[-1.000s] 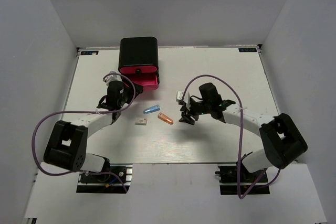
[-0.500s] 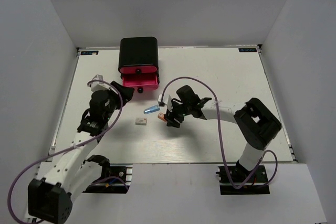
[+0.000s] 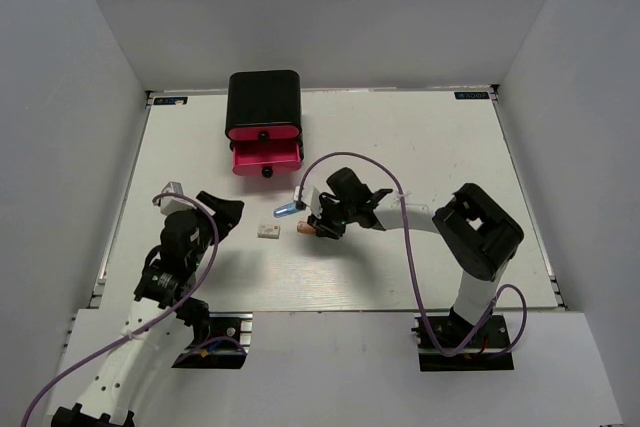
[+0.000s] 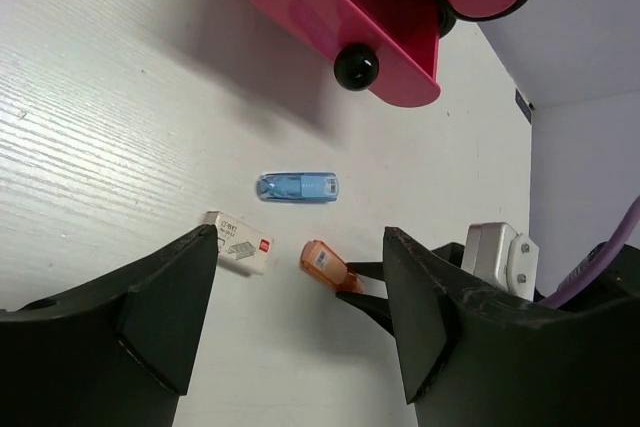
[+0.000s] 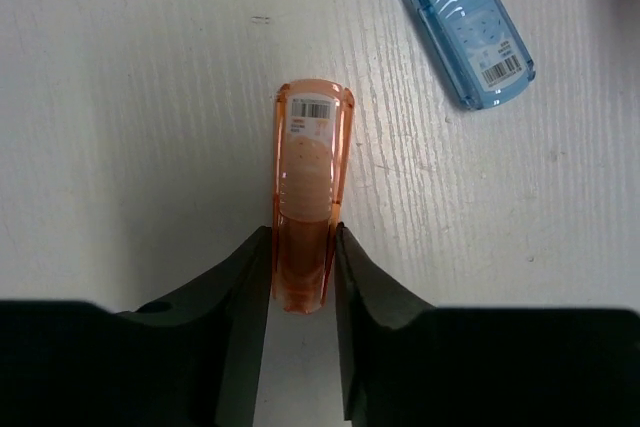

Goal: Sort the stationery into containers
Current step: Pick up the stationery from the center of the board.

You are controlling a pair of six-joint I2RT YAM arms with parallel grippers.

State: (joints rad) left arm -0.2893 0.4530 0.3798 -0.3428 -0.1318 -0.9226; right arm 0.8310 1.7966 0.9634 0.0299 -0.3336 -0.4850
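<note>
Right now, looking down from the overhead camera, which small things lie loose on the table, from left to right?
white block → light blue pen → orange pen

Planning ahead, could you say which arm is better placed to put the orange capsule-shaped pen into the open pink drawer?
Right: the right pincer grips the orange capsule-shaped pen; the left pincer hangs open, away from it.
</note>
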